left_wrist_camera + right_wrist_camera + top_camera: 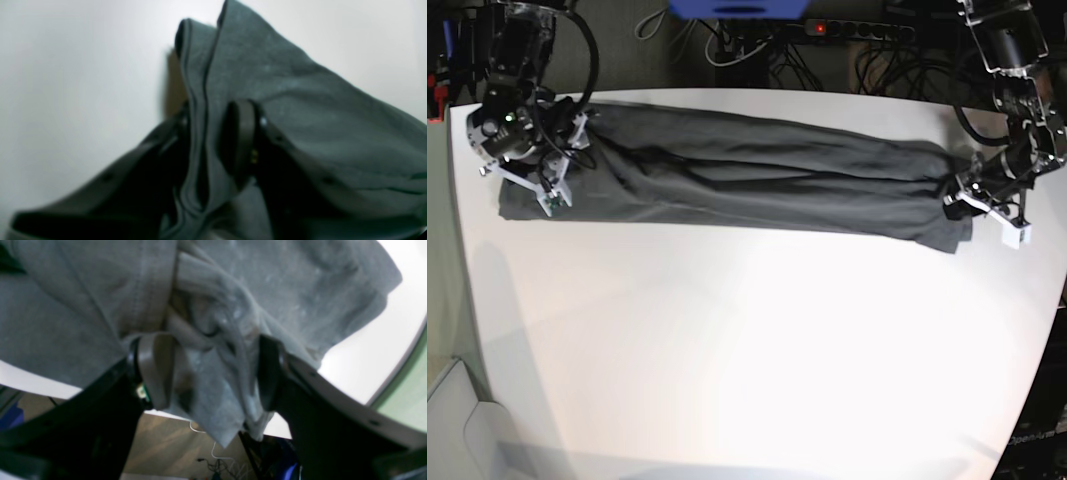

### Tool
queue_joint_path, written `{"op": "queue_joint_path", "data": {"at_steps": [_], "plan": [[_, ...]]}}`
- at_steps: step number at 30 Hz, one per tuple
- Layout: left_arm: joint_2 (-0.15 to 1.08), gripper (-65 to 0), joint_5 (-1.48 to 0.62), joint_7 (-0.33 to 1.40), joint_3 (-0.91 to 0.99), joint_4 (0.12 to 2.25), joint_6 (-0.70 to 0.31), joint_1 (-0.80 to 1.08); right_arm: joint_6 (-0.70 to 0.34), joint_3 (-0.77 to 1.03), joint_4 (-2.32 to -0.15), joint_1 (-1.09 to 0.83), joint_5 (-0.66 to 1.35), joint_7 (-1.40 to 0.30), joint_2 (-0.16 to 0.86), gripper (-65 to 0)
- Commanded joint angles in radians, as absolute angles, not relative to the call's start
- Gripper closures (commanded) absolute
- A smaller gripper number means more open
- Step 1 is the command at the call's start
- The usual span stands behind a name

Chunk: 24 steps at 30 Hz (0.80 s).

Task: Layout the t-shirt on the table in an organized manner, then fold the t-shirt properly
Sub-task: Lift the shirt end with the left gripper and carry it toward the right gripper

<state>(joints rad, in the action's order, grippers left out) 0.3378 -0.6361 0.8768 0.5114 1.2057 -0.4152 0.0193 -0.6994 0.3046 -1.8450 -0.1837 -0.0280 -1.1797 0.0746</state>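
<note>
Fingers [245, 140] of the left gripper [217, 140] clench a hem fold of the t-shirt [757, 175]; the right gripper [213, 373] straddles bunched cloth, grip uncertain. Held at one end, the shirt stretches along the far table [747, 340]. Only wrist views show the pinch.

Plain charcoal-grey t-shirt [757, 175], matte white table [747, 340].
</note>
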Motion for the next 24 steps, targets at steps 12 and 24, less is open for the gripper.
{"op": "queue_joint_path", "data": {"at_steps": [12, 24], "plan": [[0.335, -0.2, -0.624, 0.923, 0.507, 1.429, -0.409, 0.016, -0.698, 0.308, -1.863, -0.177, -0.025, -1.168, 0.085, -38.1], [0.193, -0.1, -0.622, 1.053, 0.331, 1.79, -0.249, 0.027, -0.698, 0.308, -1.862, -0.177, -0.027, -1.168, 0.087, -38.1]]}}
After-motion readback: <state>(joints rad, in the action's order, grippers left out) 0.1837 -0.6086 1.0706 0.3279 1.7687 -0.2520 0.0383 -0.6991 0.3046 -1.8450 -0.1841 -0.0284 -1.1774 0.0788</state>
